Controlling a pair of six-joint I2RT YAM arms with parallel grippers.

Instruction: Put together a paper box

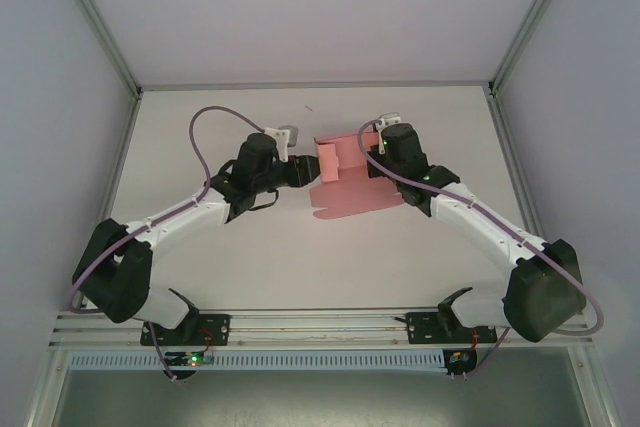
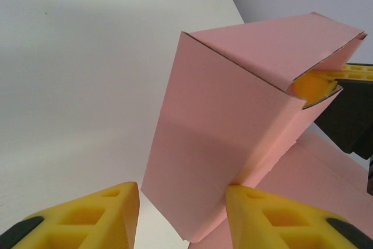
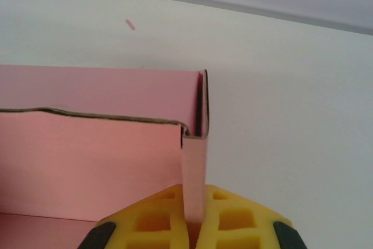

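- Where the two arms are bolted, a metal rail runs along the near edge of a plain white table.
- Pale walls close in the table on the left, right and far sides, with slim aluminium frame posts rising from the far corners.
- A tiny speck lies near the far edge, just left of the middle.
- The paper box, pink and only part folded, is held up over the middle of the table, nearer the far edge than the near one. Its base is tilted off the table, and the left end is folded up as well as the far side.
- The left arm reaches from the near left corner diagonally inward, elbow low, with a mauve cable looping above it.
- The left gripper meets the box's left end.
- From the left wrist, the left gripper has its yellow fingers standing part-way apart with a corner of the raised pink wall between them. Whether they press the card cannot be told.
- The right arm mirrors it from the near right corner, and the right gripper is at the box's right end.
- From the right wrist, the right gripper is clamped tight on a narrow upright flap at the corner of the box.
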